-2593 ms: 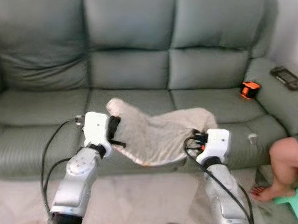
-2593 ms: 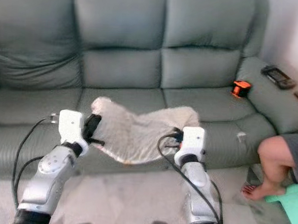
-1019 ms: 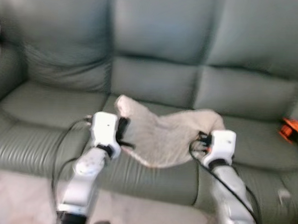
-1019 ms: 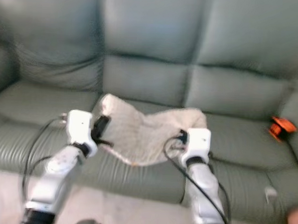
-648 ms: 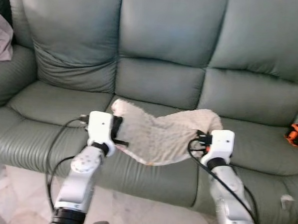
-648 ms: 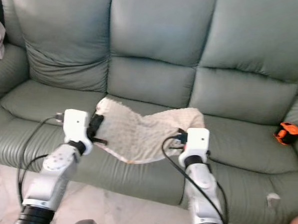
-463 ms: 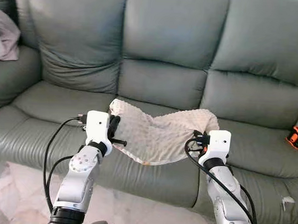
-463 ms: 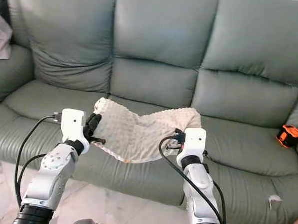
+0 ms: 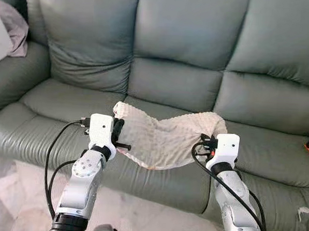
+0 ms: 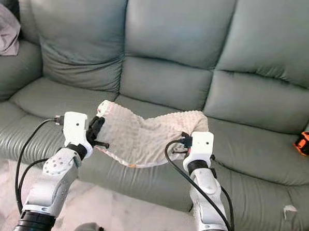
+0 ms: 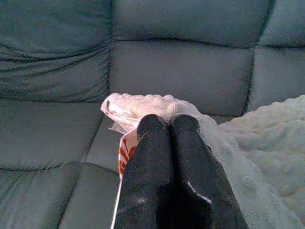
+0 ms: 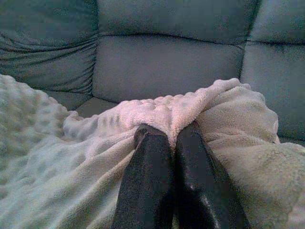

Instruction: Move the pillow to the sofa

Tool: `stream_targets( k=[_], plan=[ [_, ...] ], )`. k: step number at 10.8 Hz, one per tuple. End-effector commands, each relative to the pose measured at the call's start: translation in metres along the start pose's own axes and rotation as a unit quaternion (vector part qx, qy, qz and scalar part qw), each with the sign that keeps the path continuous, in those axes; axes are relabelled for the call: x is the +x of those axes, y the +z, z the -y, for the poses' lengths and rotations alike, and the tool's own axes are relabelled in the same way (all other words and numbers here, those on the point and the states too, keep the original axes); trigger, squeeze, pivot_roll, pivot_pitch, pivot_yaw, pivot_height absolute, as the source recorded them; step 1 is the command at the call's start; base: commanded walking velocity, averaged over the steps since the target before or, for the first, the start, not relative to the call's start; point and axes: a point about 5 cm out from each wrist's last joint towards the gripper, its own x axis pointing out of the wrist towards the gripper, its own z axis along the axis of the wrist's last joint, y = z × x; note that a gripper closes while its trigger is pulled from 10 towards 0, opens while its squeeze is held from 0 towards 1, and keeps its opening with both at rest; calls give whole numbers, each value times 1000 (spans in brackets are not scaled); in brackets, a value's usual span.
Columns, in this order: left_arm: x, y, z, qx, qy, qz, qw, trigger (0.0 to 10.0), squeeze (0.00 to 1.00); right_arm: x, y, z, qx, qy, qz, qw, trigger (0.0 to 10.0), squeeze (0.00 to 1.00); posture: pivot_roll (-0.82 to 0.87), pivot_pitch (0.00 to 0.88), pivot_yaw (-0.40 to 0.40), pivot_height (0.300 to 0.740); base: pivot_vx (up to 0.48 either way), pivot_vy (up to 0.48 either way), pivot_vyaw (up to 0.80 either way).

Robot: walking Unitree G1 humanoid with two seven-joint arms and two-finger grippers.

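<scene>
Beige fleecy pillow (image 9: 166, 139) held above sofa (image 9: 199, 61) front edge, left pincer (image 9: 117, 137) and right pincer (image 9: 207, 143) each clamped on end; lowering onto seat remains.

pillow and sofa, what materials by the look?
Pillow: soft cream fleece with a raised dot texture, limp and sagging between the left hand and right hand; probably plush polyester. Sofa: grey-green leather or faux leather, smooth with a dull sheen and creases.

head views: even soft daylight, sharp, no glare | wrist views: dimmer, bluish cast | grey-green leather sofa (image 9: 182, 86): faint seam shadows
</scene>
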Motion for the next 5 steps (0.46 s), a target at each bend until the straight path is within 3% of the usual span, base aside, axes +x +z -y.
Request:
stream_targets(
  k=[1,3,5],
  plan=[
    [1,0,-1,5,1,3,1000,10000,0,2,8,0,1,1,19,1000,10000,0,-17,0,-17,680,0,0,0],
    [1,2,-1,4,-1,8,1000,10000,0,2,8,-1,3,2,21,1000,10000,0,-18,0,-18,645,0,0,0],
    [1,4,-1,3,-4,13,1000,10000,0,2,8,-1,4,1,21,1000,10000,0,-16,0,-13,645,0,0,0]
  ],
)
